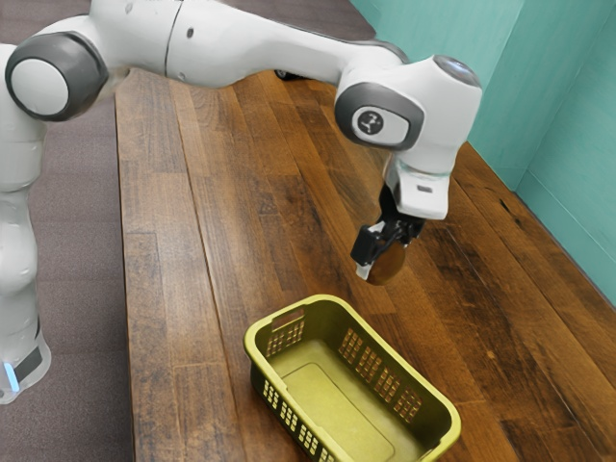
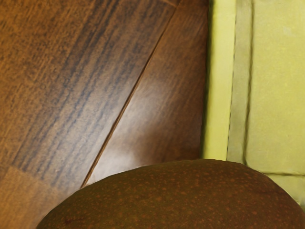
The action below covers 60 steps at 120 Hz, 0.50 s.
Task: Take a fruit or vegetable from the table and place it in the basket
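Observation:
My gripper [image 1: 376, 260] is shut on a brown, rounded fruit [image 1: 390, 265], held in the air past the basket's far rim in the exterior view. One pale fingertip lies against the fruit's side; the other finger is hidden. The yellow-green basket [image 1: 444, 408] stands on the table with its mesh walls upright and its bare floor visible. In the wrist view the speckled brown-green fruit [image 2: 176, 198] looms large under the hand, overlapping part of the view of the basket [image 2: 220, 86].
The wooden table [image 1: 183, 289] extends around the basket. Beyond its long edge, at the exterior view's right, rises a teal wall [image 1: 568, 164]. The arm reaches over the table from the exterior view's upper left.

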Each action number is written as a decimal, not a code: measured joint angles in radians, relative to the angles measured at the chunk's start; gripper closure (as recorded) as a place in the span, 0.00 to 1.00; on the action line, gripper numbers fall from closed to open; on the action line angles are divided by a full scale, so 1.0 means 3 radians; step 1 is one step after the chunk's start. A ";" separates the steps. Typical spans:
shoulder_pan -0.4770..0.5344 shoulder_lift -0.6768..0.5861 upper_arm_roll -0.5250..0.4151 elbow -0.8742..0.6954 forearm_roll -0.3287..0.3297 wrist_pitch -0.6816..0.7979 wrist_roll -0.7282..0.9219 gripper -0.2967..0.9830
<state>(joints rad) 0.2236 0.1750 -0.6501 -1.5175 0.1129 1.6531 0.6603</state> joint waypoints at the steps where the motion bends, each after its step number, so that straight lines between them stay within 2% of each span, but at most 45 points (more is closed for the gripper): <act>1: -0.0003 0.0000 -0.0025 -0.0002 0.0007 -0.0002 -0.0011 0.43; 20: -0.0085 0.0010 -0.0360 -0.0079 0.0079 -0.0027 -0.0224 0.43; 39: -0.0381 0.0062 -0.0398 -0.0095 0.0099 -0.0014 -0.0428 0.43; 60: -0.0420 0.0138 -0.0398 -0.0155 0.0106 0.0086 -0.0605 0.43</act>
<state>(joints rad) 0.0976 0.2164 -0.7697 -1.5641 0.1448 1.6790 0.4789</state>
